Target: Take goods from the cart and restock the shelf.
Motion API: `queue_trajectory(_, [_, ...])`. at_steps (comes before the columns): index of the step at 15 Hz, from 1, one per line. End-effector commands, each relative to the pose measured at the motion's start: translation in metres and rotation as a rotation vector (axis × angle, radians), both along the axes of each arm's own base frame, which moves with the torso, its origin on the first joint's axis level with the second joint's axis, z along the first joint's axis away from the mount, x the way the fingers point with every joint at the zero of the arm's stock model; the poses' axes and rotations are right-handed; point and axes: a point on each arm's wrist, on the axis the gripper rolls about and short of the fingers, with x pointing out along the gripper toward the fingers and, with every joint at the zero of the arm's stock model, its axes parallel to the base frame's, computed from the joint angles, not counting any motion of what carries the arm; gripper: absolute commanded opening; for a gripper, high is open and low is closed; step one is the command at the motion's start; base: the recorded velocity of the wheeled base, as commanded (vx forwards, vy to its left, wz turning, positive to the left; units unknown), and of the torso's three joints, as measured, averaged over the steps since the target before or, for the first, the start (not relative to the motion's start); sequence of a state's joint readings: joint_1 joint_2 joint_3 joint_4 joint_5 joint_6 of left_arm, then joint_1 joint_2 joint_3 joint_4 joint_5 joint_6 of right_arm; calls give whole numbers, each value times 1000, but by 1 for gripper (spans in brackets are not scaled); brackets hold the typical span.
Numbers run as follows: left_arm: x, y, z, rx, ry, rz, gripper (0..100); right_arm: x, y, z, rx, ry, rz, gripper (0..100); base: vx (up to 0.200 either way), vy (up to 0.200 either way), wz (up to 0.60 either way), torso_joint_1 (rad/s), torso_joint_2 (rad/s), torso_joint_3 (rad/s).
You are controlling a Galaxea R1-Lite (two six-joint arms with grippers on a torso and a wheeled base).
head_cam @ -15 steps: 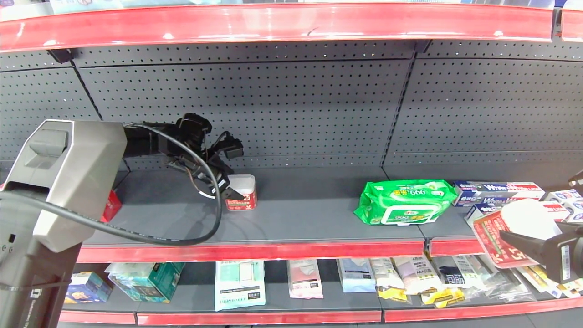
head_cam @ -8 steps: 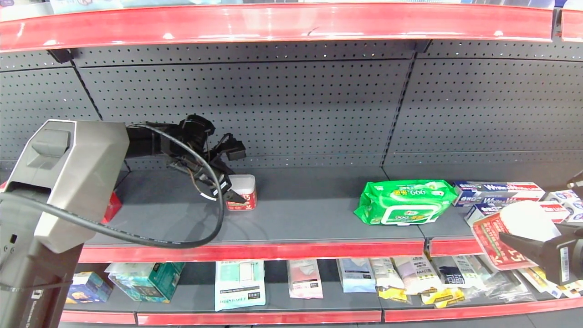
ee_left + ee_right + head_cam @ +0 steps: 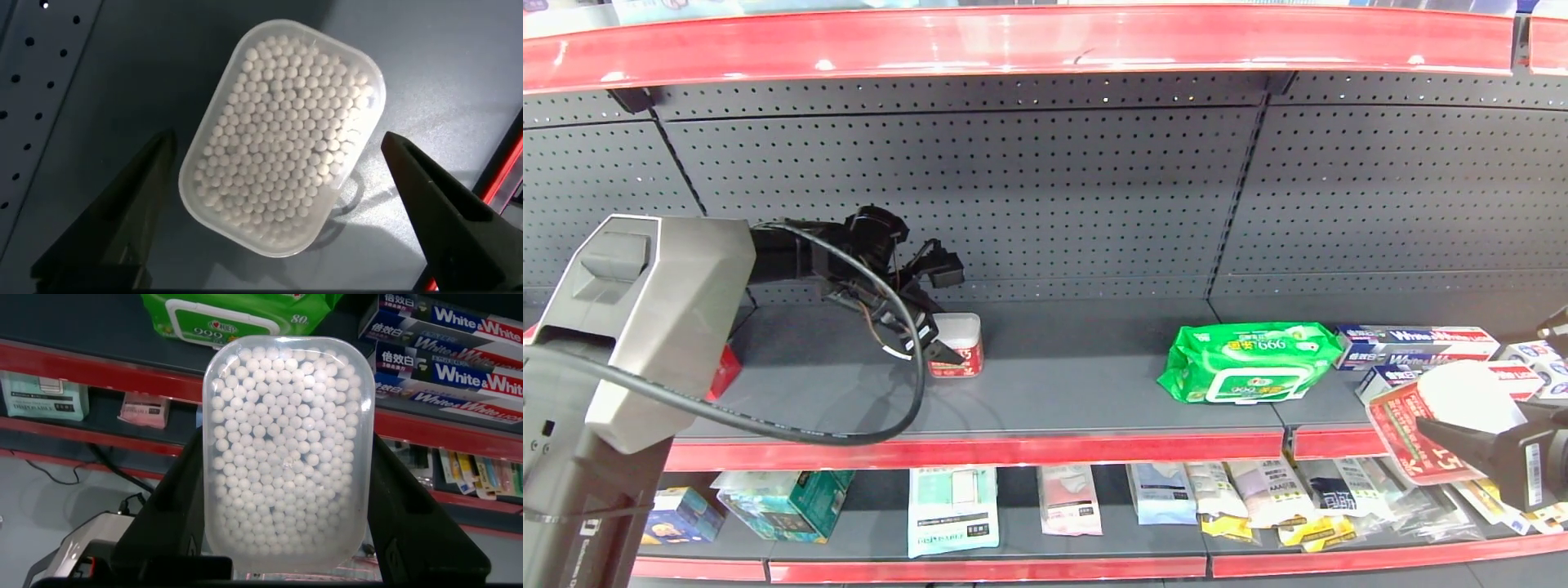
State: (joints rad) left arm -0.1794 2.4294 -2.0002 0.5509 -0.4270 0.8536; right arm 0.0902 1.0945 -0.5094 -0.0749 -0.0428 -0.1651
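A clear box of cotton swabs (image 3: 960, 343) (image 3: 282, 135) with a red label stands on the grey middle shelf (image 3: 1054, 384), left of centre. My left gripper (image 3: 941, 314) (image 3: 278, 139) hovers over it, open, one finger on each side with a gap to the box. At the lower right, my right gripper (image 3: 1462, 433) (image 3: 286, 514) is shut on a second box of cotton swabs (image 3: 1441, 412) (image 3: 286, 449), held tilted in front of the shelf's edge.
A green wipes pack (image 3: 1250, 359) lies right of centre on the shelf, with toothpaste boxes (image 3: 1421, 343) beside it. A red item (image 3: 721, 369) sits at the far left. Packets (image 3: 1070, 498) fill the lower shelf. Bare shelf lies between the standing box and the wipes.
My left gripper has held its height over the standing box. The right gripper with its box has sunk very slightly.
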Motion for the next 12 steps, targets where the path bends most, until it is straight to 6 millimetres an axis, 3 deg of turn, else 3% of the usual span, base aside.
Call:
queue_trajectory(1, [0, 0, -1, 1, 3, 0, 100, 1, 0, -1, -1, 4, 0, 0, 0, 0, 0, 0, 0, 0])
queue_trajectory(5, [0, -8, -7, 3, 14, -16, 100, 1, 0, -1, -1, 4, 0, 0, 0, 0, 0, 0, 0, 0])
queue_trajectory(6, [0, -8, -7, 3, 14, -17, 0, 0, 0, 0, -1, 1, -1, 0, 0, 0, 0, 0, 0, 0])
queue_trajectory(12, [-1, -7, -4, 3, 14, -16, 0, 0, 0, 0, -1, 1, -1, 0, 0, 0, 0, 0, 0, 0])
